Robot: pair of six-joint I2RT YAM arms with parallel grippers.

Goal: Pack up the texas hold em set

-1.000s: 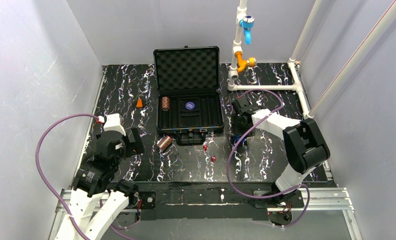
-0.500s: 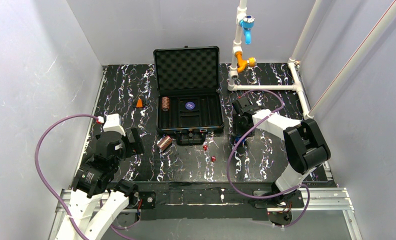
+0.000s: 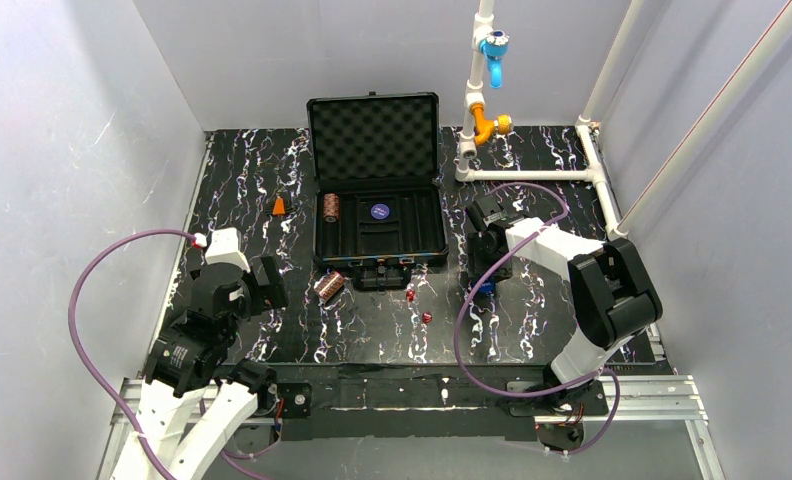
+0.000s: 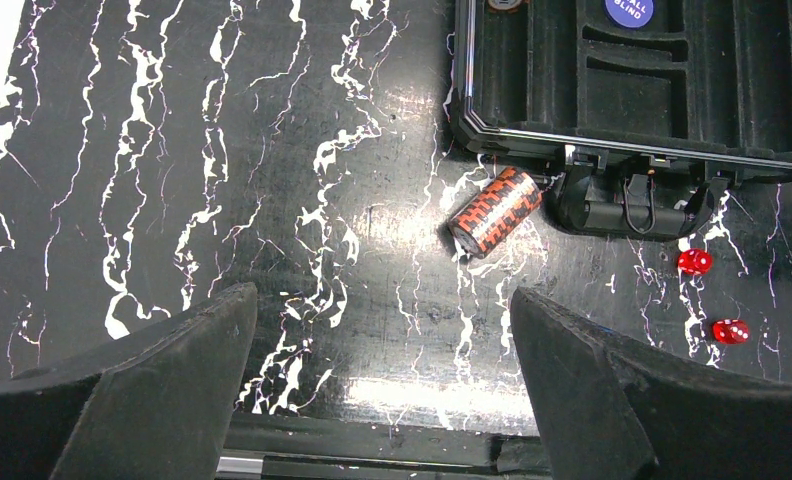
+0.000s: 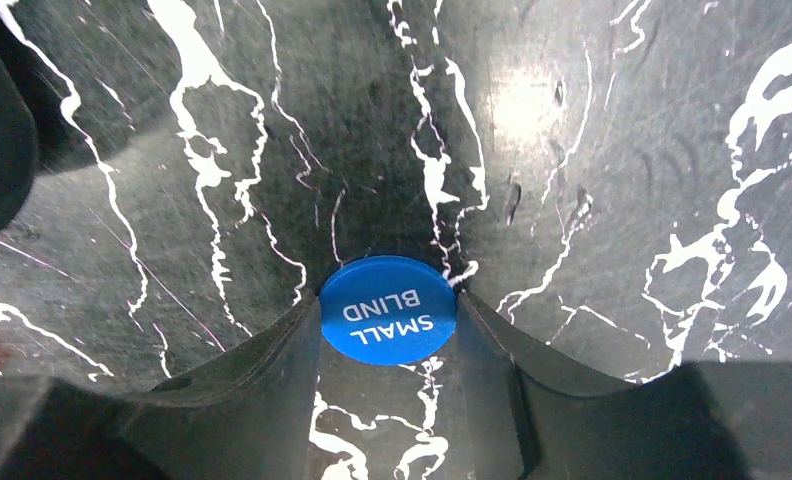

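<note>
At the left, the left gripper (image 3: pixel 263 285) hung over the black marbled table (image 3: pixel 232 180) with its jaws spread to their widest and nothing between them. In the left wrist view the loose chip stack (image 4: pixel 495 210) lay on its side ahead of the left gripper (image 4: pixel 380 300), well apart from both fingers and pressed close to the front left corner of the briefcase (image 4: pixel 532 135). Farther back, the small orange cone (image 3: pixel 279 206) stood on the table just beside the briefcase's left wall.

In the middle, the briefcase (image 3: pixel 319 240) sat open, its foam-lined lid (image 3: pixel 374 138) upright at the back. A second chip stack (image 3: pixel 330 207) rested in the tray's left end, and the tray disc (image 3: pixel 379 211), blue, lay flat in a middle slot. The carry handle (image 4: pixel 627 205) jutted from the front wall, just beside the loose chip stack. Two red dice (image 3: pixel 410 295) (image 3: pixel 426 318) lay on the table in front of the handle, near each other but apart.

To the right of the briefcase, the right gripper (image 3: pixel 482 284) pointed down at the table. Its wrist view showed the small blind disc (image 5: pixel 388 310), blue, lying flat between the fingers (image 5: pixel 262 370), which had closed partway so that each touched an edge of it. Behind that arm, a white pipe frame (image 3: pixel 532 175) with blue and orange fittings stood at the table's back right.
</note>
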